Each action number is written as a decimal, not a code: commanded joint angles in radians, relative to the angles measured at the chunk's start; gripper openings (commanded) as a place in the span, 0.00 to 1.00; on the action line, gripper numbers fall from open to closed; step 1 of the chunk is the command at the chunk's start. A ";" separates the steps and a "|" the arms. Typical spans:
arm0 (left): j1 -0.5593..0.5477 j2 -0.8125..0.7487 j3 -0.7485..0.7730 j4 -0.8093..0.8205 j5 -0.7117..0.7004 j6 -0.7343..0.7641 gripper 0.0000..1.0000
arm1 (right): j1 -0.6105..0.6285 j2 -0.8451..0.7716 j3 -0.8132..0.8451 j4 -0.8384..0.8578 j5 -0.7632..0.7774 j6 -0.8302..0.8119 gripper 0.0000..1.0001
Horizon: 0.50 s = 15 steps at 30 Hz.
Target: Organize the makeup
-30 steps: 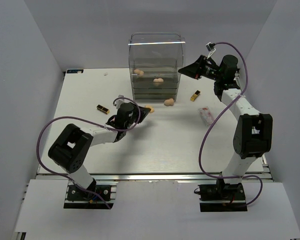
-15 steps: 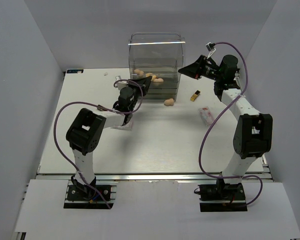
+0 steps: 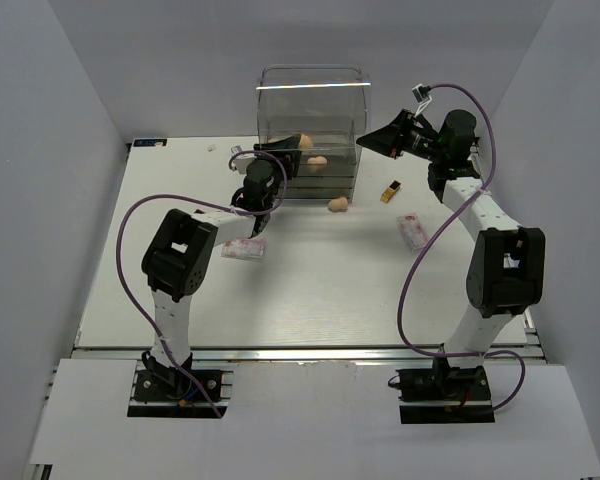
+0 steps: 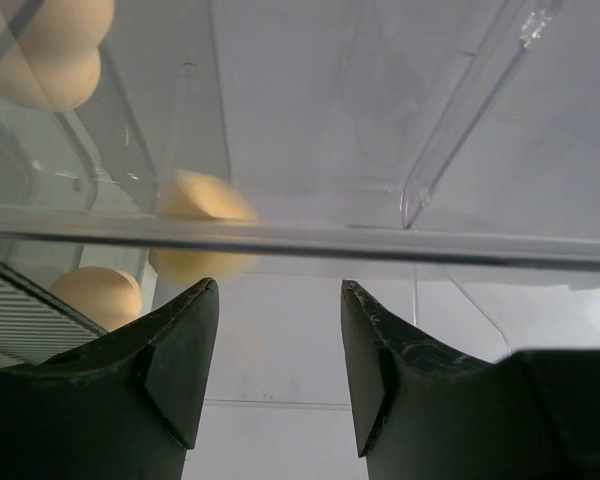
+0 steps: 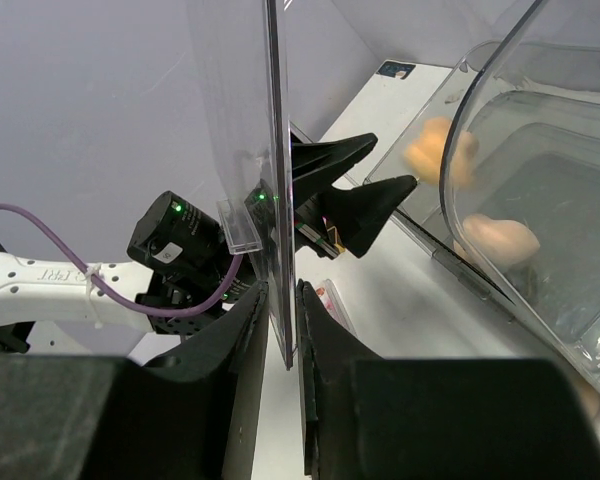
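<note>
Peach sponge [image 4: 195,225], blurred, sits just beyond the left fingers [image 4: 185,350], spread and empty; right fingers [image 5: 242,340] pinch the clear panel [image 5: 245,120] of the drawer box [image 3: 312,110].

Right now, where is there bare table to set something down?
Widest bare patch: the table near its middle, between the left packet and the right packet. Crowded around the drawer box: sponge, lipstick, left gripper, right gripper.

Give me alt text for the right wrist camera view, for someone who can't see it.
The right hand pinches the edge of a clear plastic panel. Beyond it the left hand is open beside the clear drawer box, with a blurred peach sponge just past its tips and a second sponge lying inside the box.
</note>
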 commanded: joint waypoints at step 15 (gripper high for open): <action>-0.006 -0.093 -0.057 -0.009 0.119 0.046 0.23 | -0.004 -0.054 0.002 0.076 -0.004 0.004 0.22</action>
